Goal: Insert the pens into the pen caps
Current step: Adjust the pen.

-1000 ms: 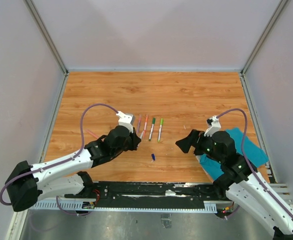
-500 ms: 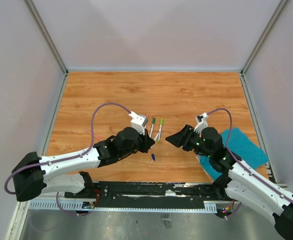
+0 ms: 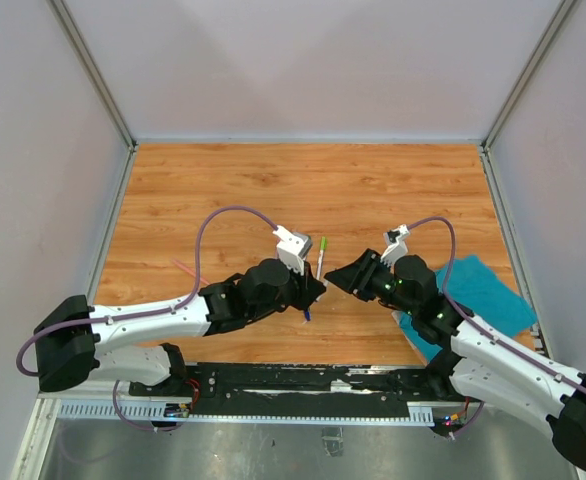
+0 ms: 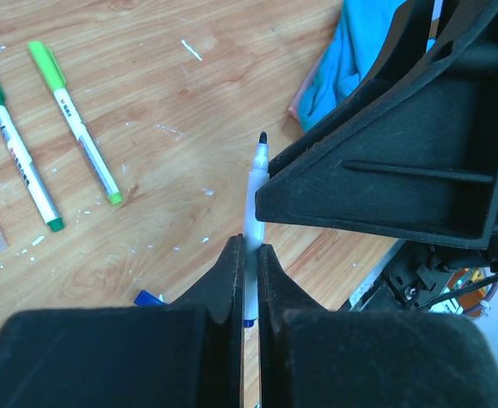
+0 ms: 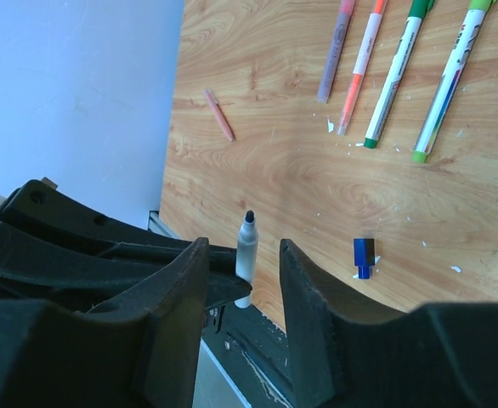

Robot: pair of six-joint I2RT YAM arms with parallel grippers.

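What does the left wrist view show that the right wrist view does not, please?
Only the left wrist view shows the teal cloth. Only the right wrist view shows the pink pen, lying apart, and the purple pen. Both show the uncapped pen clamped in the left gripper, the blue cap on the table, the dark green pen and the light green pen.
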